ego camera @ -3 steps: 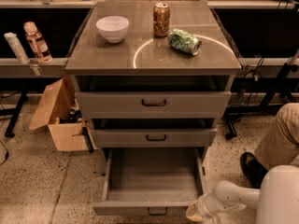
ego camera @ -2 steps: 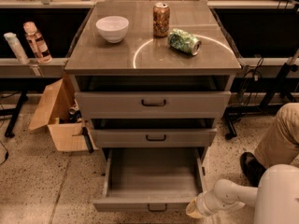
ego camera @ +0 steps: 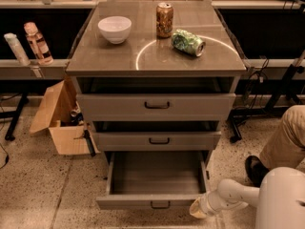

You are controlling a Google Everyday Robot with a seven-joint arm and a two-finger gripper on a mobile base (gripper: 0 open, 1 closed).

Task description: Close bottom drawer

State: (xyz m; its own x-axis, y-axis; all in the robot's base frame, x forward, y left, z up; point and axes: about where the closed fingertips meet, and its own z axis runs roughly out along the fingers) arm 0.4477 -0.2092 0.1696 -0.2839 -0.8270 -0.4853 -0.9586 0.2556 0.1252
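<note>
The bottom drawer [ego camera: 157,202] of the grey cabinet is pulled far out, its plain grey tray [ego camera: 157,173] empty and its small dark bar handle [ego camera: 160,205] on the narrow front. My gripper [ego camera: 196,209] sits low at the drawer front's right corner, at the end of my white arm [ego camera: 233,197] coming from the lower right. The middle drawer [ego camera: 157,140] and the taller top drawer [ego camera: 156,106] above stand slightly out.
On the cabinet top [ego camera: 114,56] stand a white bowl [ego camera: 115,29], an upright can [ego camera: 164,19] and a crushed green can [ego camera: 188,42]. An open cardboard box [ego camera: 59,118] sits on the floor at left. A person's leg and shoe [ego camera: 279,144] are at right. Bottles [ego camera: 37,43] stand on the left shelf.
My arm and gripper have shifted slightly at the drawer's front right corner. The drawer looks slightly less far out than before.
</note>
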